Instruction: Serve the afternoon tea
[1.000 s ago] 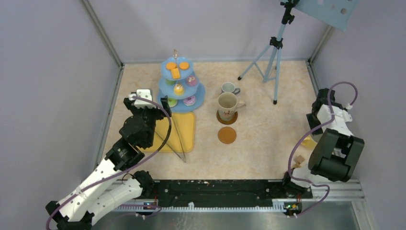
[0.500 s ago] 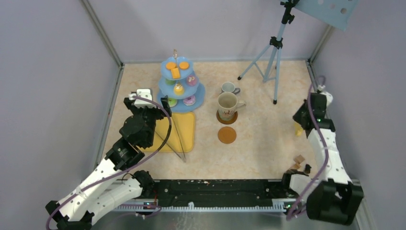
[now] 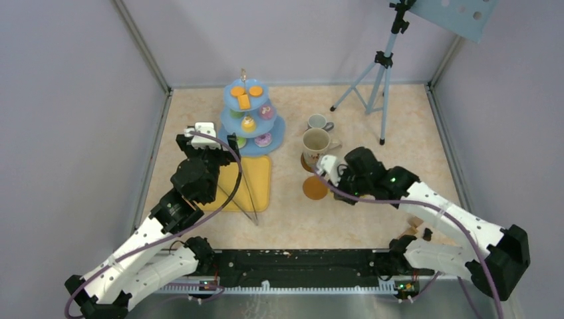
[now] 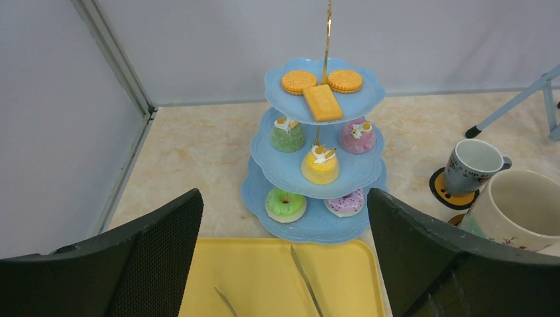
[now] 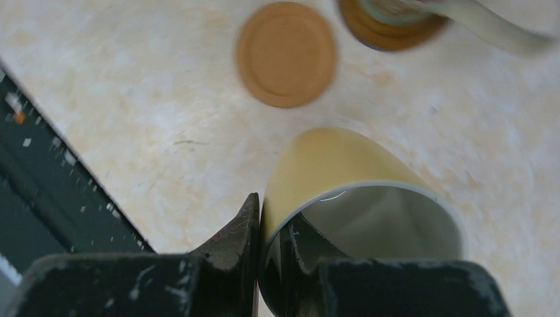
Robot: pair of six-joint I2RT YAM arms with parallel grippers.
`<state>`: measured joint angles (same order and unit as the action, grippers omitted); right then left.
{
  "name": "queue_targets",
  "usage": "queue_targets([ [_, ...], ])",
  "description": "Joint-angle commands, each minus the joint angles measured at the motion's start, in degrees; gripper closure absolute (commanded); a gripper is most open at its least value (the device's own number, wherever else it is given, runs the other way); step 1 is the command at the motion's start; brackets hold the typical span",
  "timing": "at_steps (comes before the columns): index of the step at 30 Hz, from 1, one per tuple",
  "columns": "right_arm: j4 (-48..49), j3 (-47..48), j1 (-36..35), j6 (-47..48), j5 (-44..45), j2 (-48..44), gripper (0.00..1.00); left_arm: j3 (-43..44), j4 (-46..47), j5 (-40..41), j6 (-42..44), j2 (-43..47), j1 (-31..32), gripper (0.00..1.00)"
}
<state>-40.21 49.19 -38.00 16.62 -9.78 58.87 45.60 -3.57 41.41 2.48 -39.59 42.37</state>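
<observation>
1. From above: shows the blue stand with the pastries at the back of the table, just behind the yellow tray where the tongs lie. Puts the left gripper over the far edge of this tray, near the stand. Finds the grey mug and the cream mug right of the stand, the cream one on a coaster, and a bare coaster nearer. Places the right gripper just beside the bare coaster; cannot tell here what is held.
2. From the left wrist: looks at the stand between fingers spread wide apart, with nothing between them. Shows cookies on the top tier, cupcakes on the middle one, donuts on the lowest.
3. From the right wrist: shows the right gripper clamped on the wall of a yellow cup, one finger outside, one inside. Shows the bare coaster beyond the cup, not touching it.
</observation>
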Motion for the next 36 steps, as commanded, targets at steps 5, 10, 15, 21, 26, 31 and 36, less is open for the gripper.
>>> queue_targets([
  [5,-0.7,4.1,-12.3,26.1,-1.9,10.2,1.0,0.7,1.6,0.8,0.1,-0.1,-0.1,0.01],
  [10,-0.8,10.0,-10.7,30.6,-2.8,17.8,1.0,0.6,1.8,1.6,0.4,0.2,-0.1,0.01],
  [15,-1.8,14.4,-10.6,31.6,-3.3,22.8,1.0,0.4,2.1,1.9,0.7,0.8,-0.1,0.01],
  [21,-1.7,17.1,-9.5,32.1,-4.6,25.8,1.0,0.4,2.1,1.9,0.7,1.7,-0.1,0.01],
  [26,-0.7,17.5,-8.6,32.6,-5.2,27.5,1.0,0.4,2.3,1.7,0.7,1.6,-0.1,0.01],
  [31,0.1,18.0,-8.6,32.5,-4.9,29.1,1.0,0.3,2.2,1.6,0.5,1.6,-0.1,0.01],
  [36,0.3,18.6,-8.6,32.5,-5.3,29.7,1.0,0.4,2.3,1.6,0.6,1.5,0.0,0.01],
])
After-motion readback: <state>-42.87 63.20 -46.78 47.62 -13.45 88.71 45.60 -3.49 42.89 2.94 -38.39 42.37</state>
